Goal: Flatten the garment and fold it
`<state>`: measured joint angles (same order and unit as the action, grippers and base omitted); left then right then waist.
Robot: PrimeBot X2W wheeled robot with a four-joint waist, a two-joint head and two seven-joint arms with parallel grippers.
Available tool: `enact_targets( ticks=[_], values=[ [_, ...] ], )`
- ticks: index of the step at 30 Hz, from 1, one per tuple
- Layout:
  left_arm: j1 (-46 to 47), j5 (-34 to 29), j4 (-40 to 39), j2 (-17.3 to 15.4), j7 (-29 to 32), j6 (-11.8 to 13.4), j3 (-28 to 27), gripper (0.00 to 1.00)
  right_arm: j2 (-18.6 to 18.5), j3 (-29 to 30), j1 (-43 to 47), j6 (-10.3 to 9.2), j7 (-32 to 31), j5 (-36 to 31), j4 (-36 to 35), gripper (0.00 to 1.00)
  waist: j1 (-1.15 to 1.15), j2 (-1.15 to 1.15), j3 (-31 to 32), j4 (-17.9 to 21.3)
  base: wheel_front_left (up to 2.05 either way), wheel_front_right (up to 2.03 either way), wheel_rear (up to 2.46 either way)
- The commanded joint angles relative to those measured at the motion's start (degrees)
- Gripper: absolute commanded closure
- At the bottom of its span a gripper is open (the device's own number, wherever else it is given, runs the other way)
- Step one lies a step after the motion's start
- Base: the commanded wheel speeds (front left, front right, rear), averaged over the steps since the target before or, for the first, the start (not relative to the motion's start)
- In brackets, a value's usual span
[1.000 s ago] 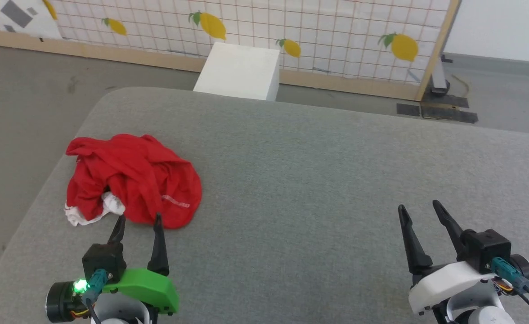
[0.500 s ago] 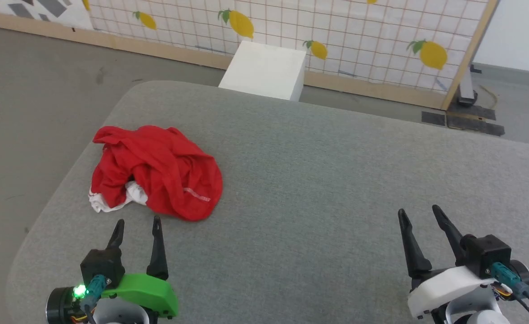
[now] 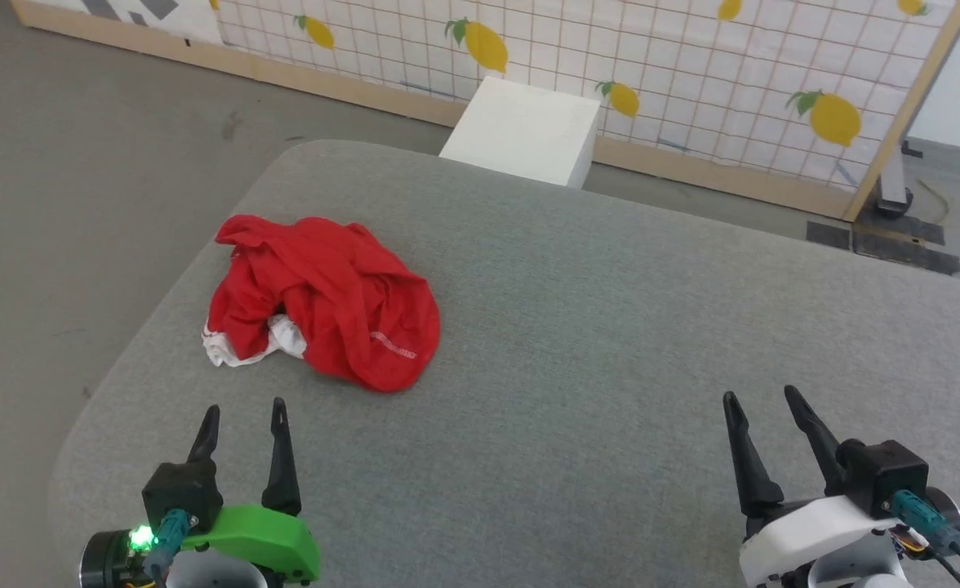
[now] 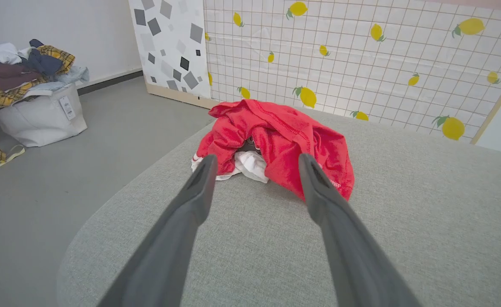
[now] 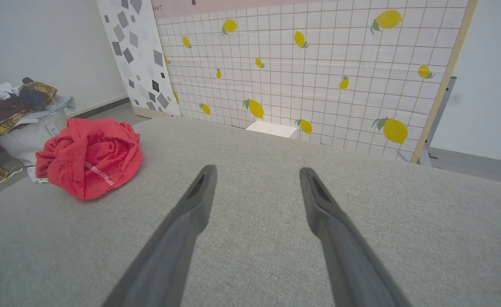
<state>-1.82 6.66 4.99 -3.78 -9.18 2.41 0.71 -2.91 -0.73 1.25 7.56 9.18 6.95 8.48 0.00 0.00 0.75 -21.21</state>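
The garment (image 3: 325, 298) lies crumpled in a red heap with a bit of white sleeve showing, on the left part of the grey padded table (image 3: 611, 327). It also appears in the left wrist view (image 4: 276, 140) and the right wrist view (image 5: 90, 157). My left gripper (image 3: 243, 412) hovers open just short of the heap's near edge, nothing between its fingers. Far to the right, my right gripper (image 3: 762, 396) is open over bare table, well away from the garment.
A white box (image 3: 525, 131) stands on the floor beyond the table's far edge, in front of a lemon-print screen (image 3: 692, 73). A laundry bag piled with clothes (image 4: 29, 102) sits on the floor to the left. The table's rounded left edge (image 3: 121, 384) runs close to the garment.
The head camera has turned, so the whole scene has shifted right in view. Both grippers stay open in the same posture; the garment has not moved on the table.
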Motion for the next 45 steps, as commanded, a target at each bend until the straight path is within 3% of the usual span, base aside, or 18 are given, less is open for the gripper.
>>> enact_targets(
  ticks=[1,45],
  values=[
    [-0.8,1.0,0.2,-0.4,-0.6,0.3,0.0,0.00,0.0,0.0,0.8,-0.05,0.7,0.5,0.4,0.00,0.00,0.00,0.0,-0.6,0.00,0.00,0.00],
    [-0.1,4.4,3.3,-0.6,-5.8,1.1,1.2,0.00,0.0,1.2,2.0,-0.08,4.8,1.8,3.5,0.00,0.00,0.00,-1.4,-11.8,0.00,0.00,0.00]
  ],
)
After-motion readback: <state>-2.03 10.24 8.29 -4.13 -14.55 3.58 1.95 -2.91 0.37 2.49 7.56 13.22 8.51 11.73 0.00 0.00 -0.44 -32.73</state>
